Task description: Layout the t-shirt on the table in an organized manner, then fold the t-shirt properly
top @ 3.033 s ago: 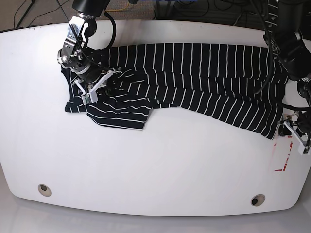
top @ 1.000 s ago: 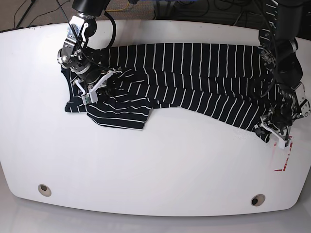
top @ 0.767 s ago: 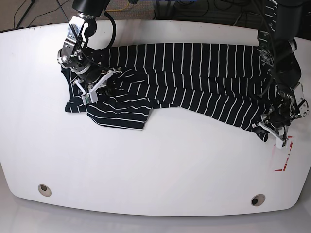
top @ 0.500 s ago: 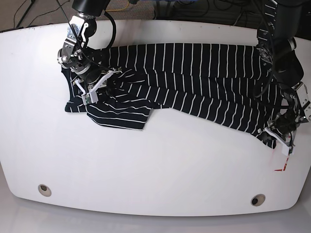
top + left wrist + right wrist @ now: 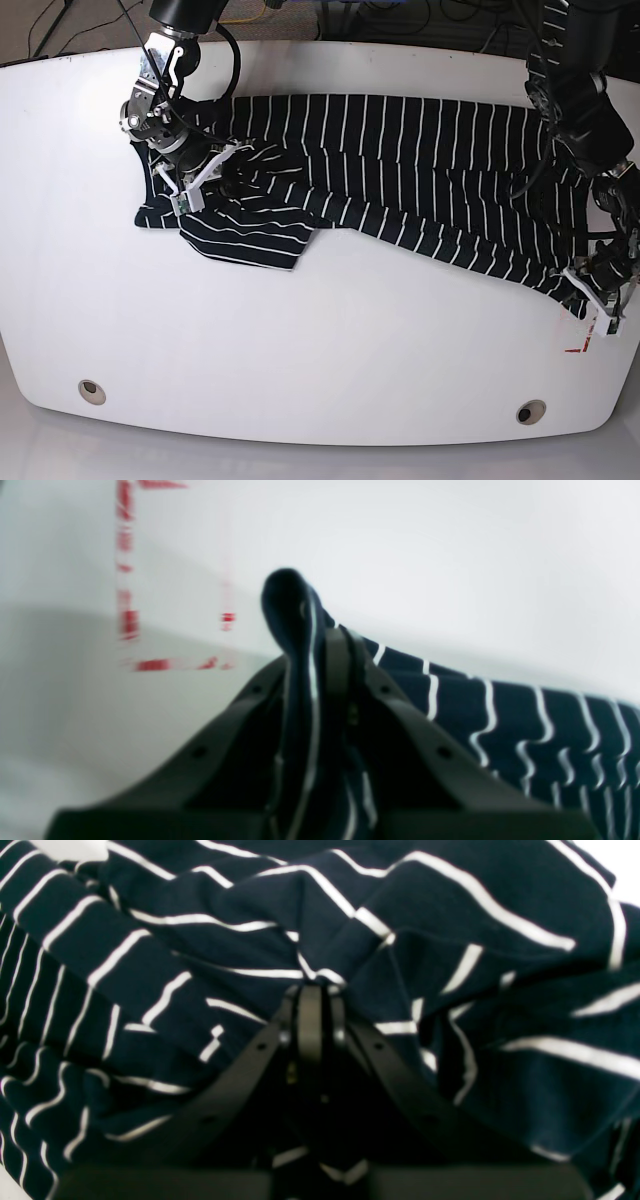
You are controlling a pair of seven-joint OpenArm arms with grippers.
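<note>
The dark navy t-shirt (image 5: 400, 160) with thin white stripes lies spread across the far half of the white table (image 5: 320, 330). My right gripper (image 5: 200, 178) is shut on bunched shirt fabric near the left end. In the right wrist view the jaws (image 5: 310, 990) are closed, with the striped cloth (image 5: 150, 965) gathered around them. My left gripper (image 5: 592, 300) is shut on the shirt's front right corner, at the table's right edge. In the left wrist view the gripper (image 5: 317, 645) pinches a fold of the shirt (image 5: 295, 600) just above the tabletop.
A red-marked rectangle (image 5: 588, 340) lies right beside the left gripper and also shows in the left wrist view (image 5: 127, 625). Two metal-ringed holes (image 5: 91, 390) (image 5: 530, 411) sit near the front edge. Cables run behind the table's far edge.
My left gripper closed on the shirt's right corner and pulled it toward the front right, stretching that side out. The right gripper stays shut on the fabric at the left.
</note>
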